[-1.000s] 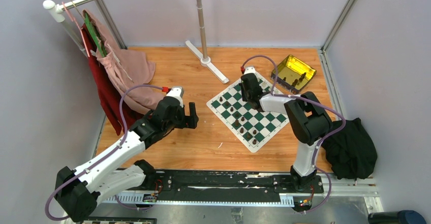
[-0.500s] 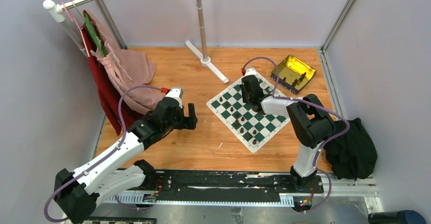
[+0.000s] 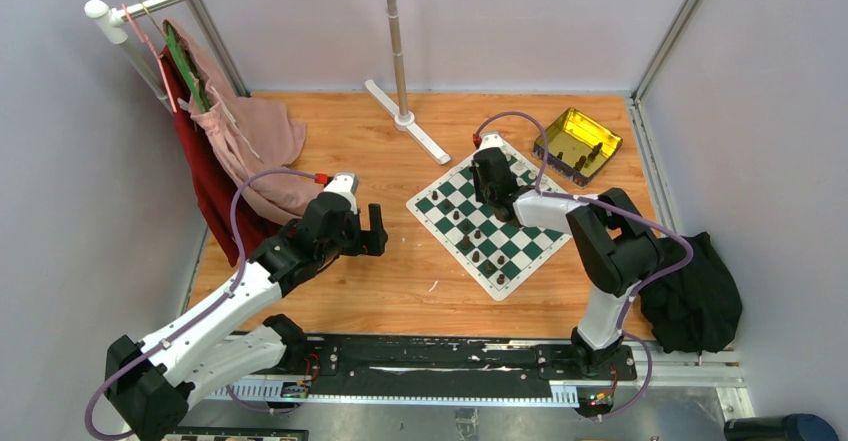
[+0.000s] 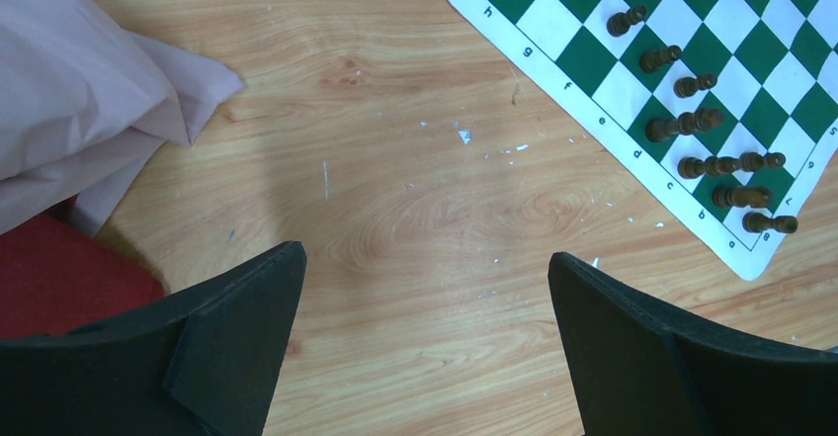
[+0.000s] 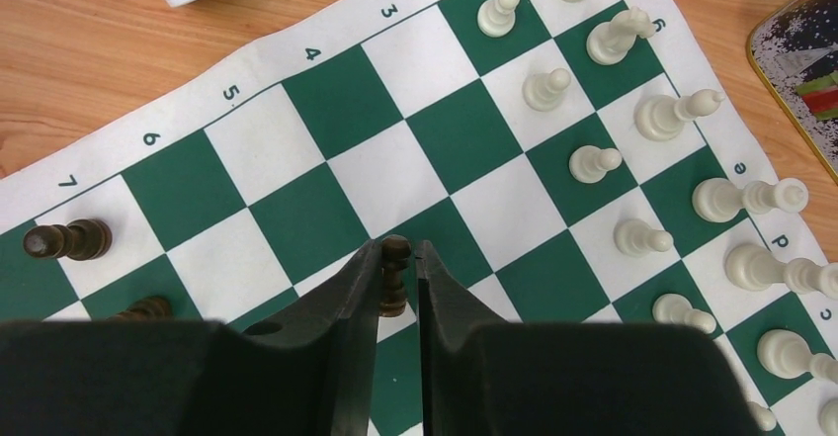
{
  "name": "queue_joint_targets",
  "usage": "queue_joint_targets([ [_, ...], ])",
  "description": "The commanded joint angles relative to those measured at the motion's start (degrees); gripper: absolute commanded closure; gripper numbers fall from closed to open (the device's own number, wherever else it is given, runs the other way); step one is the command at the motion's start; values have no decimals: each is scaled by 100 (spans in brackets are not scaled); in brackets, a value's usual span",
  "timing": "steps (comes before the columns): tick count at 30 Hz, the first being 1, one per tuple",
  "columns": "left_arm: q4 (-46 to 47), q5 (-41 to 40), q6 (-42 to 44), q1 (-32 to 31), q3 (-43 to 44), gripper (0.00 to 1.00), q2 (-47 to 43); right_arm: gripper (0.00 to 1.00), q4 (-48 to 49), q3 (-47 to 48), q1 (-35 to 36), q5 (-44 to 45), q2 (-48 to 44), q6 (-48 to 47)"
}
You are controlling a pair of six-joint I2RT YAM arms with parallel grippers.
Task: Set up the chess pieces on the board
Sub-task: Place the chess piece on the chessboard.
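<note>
Dark pawn (image 5: 394,276), right jaws now looser

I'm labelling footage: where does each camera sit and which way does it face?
Top external: above, behind left arm and right arm, facing down at the table; both show.
Left wrist: faces down at bare table beside the board; open left end effector shows.
Right wrist: low over the board; right end effector flanks a dark pawn.
Shared: the board.

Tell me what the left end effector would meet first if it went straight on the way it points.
Most likely the bare wooden table: the open left end effector aims down at it, between the pink cloth and the board. Depth is hard to judge.
</note>
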Motion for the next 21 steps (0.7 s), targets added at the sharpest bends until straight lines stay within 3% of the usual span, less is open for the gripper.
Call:
queue_joint_targets([
  [1, -73, 41, 71, 8, -25, 0, -92, 76, -120, 50, 101, 146, -134, 36],
  [21, 28, 14, 214, 6, 22, 0, -32, 73, -477, 272, 249, 246, -168, 6],
])
